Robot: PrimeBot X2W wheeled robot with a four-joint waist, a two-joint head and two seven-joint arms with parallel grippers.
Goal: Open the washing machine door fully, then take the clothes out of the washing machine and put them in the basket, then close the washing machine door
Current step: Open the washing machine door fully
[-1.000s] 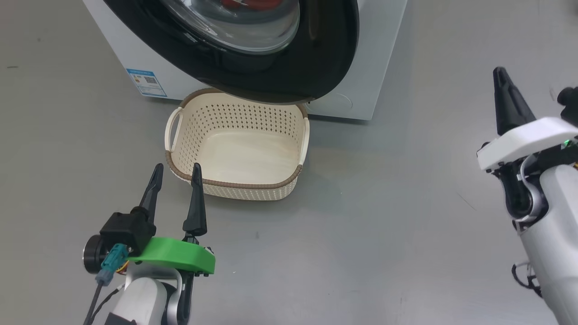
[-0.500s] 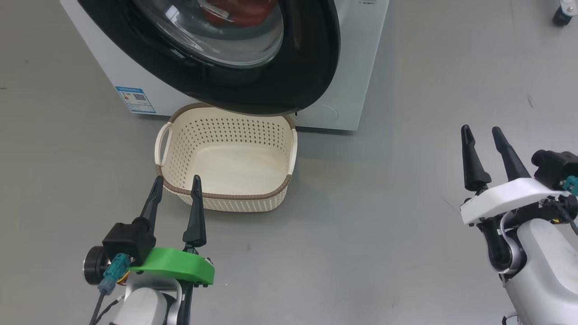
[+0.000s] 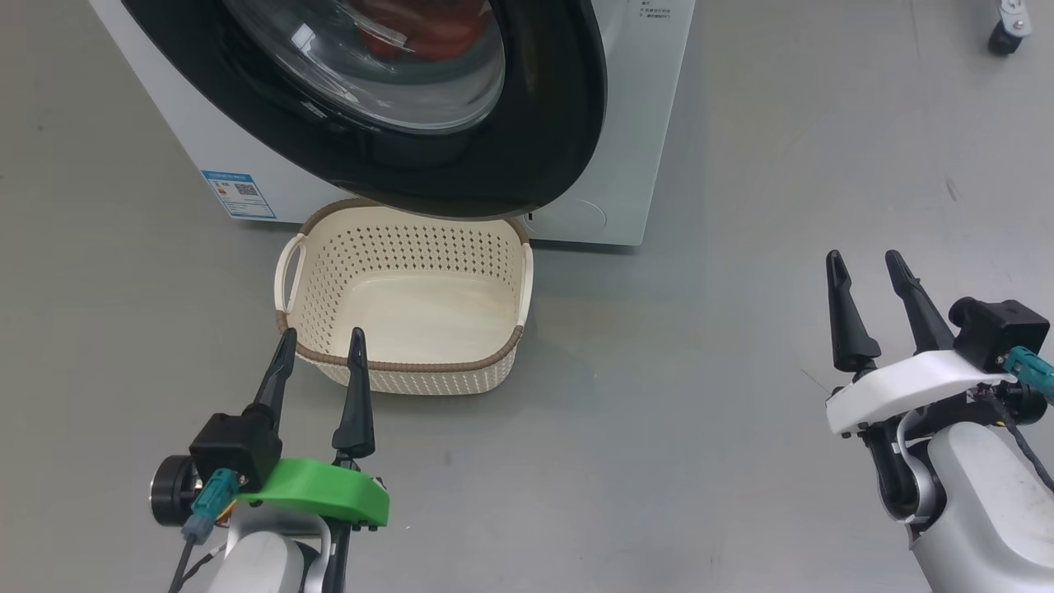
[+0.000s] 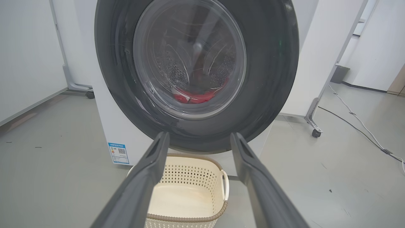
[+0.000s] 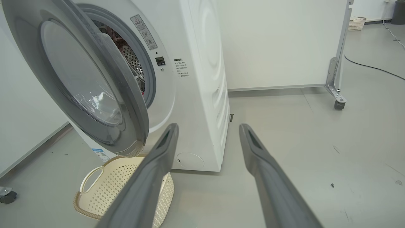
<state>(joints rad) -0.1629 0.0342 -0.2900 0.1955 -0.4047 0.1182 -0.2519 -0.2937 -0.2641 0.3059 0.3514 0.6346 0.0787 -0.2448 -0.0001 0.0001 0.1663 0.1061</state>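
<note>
The washing machine (image 3: 634, 123) stands at the top of the head view. Its door (image 3: 560, 123), black-rimmed with a glass bowl, hangs partly swung out over the basket (image 3: 412, 362). From the right wrist view the door (image 5: 95, 82) stands ajar, with the drum behind it. Red clothes (image 4: 197, 96) lie in the drum, seen through the glass, and again as red clothes (image 3: 428, 25) from the head. The cream basket (image 4: 190, 217) sits on the floor below the door. My left gripper (image 3: 323, 333) is open just short of the basket's near rim. My right gripper (image 3: 863, 255) is open and holds nothing, out to the machine's right.
A blue label (image 3: 237, 193) marks the machine's lower left corner. White partition panels on casters (image 4: 313, 133) stand beside and behind the machine, and a cable (image 4: 357, 126) runs across the grey floor on the right. Another caster (image 3: 1005, 33) shows at the top right.
My right gripper has come down and inward from high at the right, and its fingers have parted. The head camera has shifted, showing more of the machine. The left gripper holds still.
</note>
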